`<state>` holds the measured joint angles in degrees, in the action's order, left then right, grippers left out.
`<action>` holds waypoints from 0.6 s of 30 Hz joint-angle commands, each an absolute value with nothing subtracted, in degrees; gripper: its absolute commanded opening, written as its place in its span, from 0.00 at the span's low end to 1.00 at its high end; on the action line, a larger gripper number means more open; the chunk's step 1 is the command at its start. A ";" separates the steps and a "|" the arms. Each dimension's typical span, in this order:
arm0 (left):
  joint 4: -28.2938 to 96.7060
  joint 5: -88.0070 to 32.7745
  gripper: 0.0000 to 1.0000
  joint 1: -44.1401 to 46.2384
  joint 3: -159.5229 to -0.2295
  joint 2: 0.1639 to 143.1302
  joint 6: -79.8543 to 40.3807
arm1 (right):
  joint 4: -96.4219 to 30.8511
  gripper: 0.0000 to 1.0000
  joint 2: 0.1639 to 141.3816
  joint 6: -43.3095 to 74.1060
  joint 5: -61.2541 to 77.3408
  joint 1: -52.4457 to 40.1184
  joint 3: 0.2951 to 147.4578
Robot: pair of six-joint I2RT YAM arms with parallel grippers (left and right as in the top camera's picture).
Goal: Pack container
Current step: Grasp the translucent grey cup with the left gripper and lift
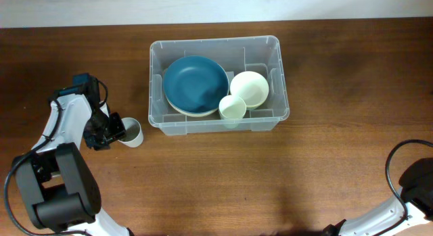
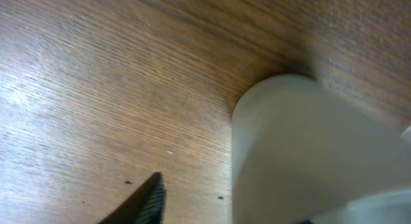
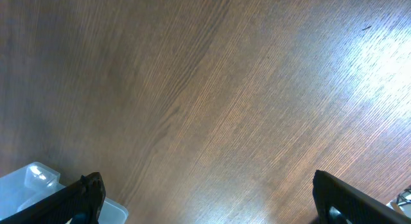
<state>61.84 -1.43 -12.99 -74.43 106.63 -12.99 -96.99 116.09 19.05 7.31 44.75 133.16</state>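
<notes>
The clear plastic container (image 1: 216, 41) stands at the back centre of the table. It holds a dark blue bowl (image 1: 196, 84), a white bowl (image 1: 249, 87) and a pale cup (image 1: 232, 107). A white cup (image 1: 133, 134) stands on the table left of the container. My left gripper (image 1: 114, 128) is at this cup's left side. In the left wrist view the cup (image 2: 308, 153) fills the right side, one dark finger shows apart from it, and the left gripper (image 2: 225, 205) looks open. My right gripper (image 3: 209, 185) is open and empty over bare wood.
The table is brown wood. A corner of the container (image 3: 32, 179) shows at the lower left of the right wrist view. The right arm (image 1: 416, 185) sits at the table's front right corner, with a black cable looping by it.
</notes>
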 commanded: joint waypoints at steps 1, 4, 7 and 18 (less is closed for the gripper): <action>61.49 -1.21 0.28 -14.92 -74.59 107.13 -12.86 | -97.10 0.99 115.52 18.65 6.81 44.64 133.01; 61.84 -1.21 0.16 -17.41 -75.64 107.13 -12.84 | -97.10 0.99 115.52 18.63 6.81 44.64 133.01; 62.43 -1.21 0.03 -21.15 -77.69 107.13 -12.84 | -97.10 0.99 115.52 18.65 6.81 44.64 133.01; 69.32 -1.78 0.01 -29.30 -98.54 106.98 -12.82 | -97.10 0.99 115.52 18.65 6.81 44.64 133.01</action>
